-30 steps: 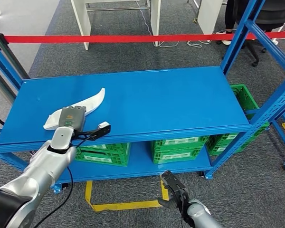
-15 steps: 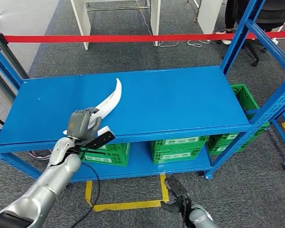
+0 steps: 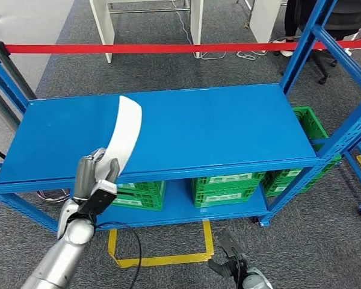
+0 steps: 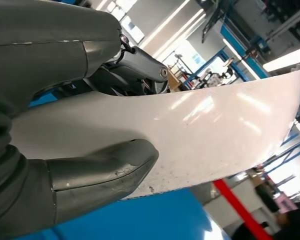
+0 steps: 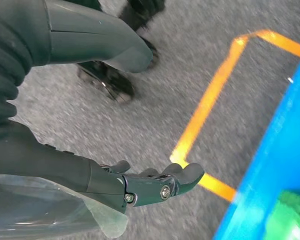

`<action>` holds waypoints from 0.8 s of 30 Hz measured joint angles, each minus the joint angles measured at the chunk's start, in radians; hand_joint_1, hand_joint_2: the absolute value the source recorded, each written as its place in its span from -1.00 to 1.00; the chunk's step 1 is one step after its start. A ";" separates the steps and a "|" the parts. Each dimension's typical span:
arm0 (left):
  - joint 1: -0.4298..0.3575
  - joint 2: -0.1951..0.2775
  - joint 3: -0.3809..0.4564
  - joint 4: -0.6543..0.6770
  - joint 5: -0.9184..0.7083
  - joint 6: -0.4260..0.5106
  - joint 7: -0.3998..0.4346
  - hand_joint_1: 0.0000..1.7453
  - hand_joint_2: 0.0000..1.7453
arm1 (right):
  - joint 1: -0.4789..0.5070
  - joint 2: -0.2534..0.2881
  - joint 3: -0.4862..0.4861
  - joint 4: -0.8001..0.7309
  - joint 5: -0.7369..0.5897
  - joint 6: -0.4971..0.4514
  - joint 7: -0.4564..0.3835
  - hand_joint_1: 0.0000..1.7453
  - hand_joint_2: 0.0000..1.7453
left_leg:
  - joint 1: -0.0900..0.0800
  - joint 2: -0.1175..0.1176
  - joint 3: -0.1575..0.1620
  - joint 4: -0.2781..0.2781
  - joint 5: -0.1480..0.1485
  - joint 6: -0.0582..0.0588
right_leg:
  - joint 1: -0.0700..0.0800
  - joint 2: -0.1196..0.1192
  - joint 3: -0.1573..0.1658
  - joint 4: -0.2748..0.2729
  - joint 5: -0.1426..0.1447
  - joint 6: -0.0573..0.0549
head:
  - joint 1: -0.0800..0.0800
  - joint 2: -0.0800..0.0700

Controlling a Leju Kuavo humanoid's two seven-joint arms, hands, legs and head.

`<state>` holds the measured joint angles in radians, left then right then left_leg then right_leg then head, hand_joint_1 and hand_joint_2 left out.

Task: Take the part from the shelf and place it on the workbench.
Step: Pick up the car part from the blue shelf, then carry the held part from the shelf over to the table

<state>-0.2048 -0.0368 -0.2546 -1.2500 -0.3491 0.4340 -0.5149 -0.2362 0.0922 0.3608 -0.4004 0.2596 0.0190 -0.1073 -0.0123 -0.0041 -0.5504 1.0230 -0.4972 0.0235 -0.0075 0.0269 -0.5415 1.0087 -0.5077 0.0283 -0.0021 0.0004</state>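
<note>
My left hand (image 3: 93, 176) grips the lower end of a long, curved white part (image 3: 126, 130), which stands nearly upright in front of the blue shelf (image 3: 206, 123). In the left wrist view the thumb (image 4: 103, 172) and dark fingers (image 4: 137, 62) clamp the white part (image 4: 224, 125) from both sides. My right hand (image 3: 231, 260) hangs low over the grey carpet with its fingers (image 5: 160, 185) spread and nothing in them.
Green crates (image 3: 226, 186) sit on the shelf's lower level, another green crate (image 3: 313, 126) at the right end. A yellow tape outline (image 3: 160, 259) marks the carpet in front. A red barrier tape (image 3: 169, 48) runs behind the shelf. Blue uprights (image 3: 305, 42) rise at right.
My left hand has drawn back off the shelf toward me and tipped the white part from lying flat to nearly upright. The right hand has sunk slightly lower.
</note>
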 joint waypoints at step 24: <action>0.487 -0.114 0.172 -0.491 0.197 -0.138 -0.161 1.00 1.00 | 0.167 -0.096 -0.486 0.140 -0.320 -0.201 -0.468 -1.00 1.00 | 0.018 0.008 -0.062 0.251 -0.138 -0.035 | -0.009 -0.026 -0.072 0.011 0.050 -0.027 | 0.004 0.000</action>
<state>0.2824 -0.1511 -0.0823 -1.7412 -0.1520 0.2962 -0.6762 -0.0694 -0.0038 -0.1253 -0.2607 -0.0605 -0.1823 -0.5754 0.0061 0.0043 -0.6125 1.2738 -0.6353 -0.0113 -0.0161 0.0006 -0.6138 1.0196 -0.4580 0.0008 0.0017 0.0004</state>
